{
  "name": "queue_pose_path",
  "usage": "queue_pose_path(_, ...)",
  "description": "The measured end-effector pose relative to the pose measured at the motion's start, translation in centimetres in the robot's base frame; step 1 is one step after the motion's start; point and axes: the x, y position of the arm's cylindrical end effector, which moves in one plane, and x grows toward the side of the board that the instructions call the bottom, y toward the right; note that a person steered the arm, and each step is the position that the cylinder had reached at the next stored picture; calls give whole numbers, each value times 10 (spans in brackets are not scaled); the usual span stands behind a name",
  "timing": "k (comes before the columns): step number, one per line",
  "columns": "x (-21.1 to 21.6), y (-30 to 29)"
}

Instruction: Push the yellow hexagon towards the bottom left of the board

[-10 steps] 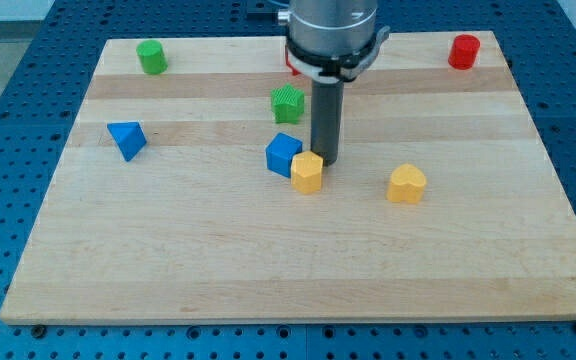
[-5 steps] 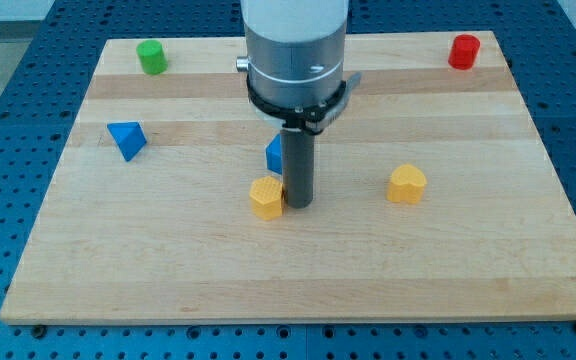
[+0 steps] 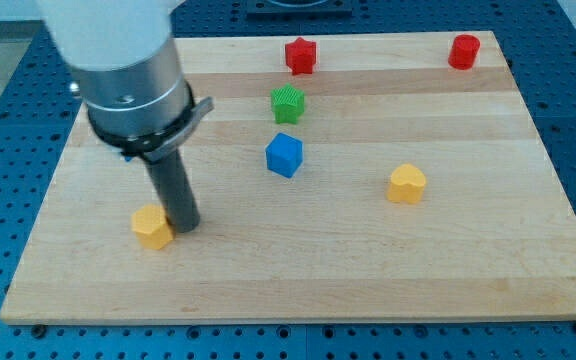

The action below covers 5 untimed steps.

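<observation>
The yellow hexagon [image 3: 152, 227] sits in the lower left part of the surface [image 3: 298, 280], and my tip [image 3: 187, 226] presses against its right side. There is no pincer here to release or clench, only the rod.

The risk now is overshoot. The hexagon is near the left edge, and a long shove could carry it off the surface altogether. The contact looks a little high on the block's right face, so a straight push may spin it and let it slip towards the bottom edge instead.

Moving right, the blue cube [image 3: 284, 154] and the green block [image 3: 287, 103] stand close together near the middle, the red star [image 3: 301, 55] at the top edge, then the yellow heart [image 3: 406, 184] and the red cylinder [image 3: 462, 50] in the top right corner. None lies in the path.
</observation>
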Motion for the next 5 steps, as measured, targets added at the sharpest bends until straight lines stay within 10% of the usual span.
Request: queue_pose_path(5, -14, -66)
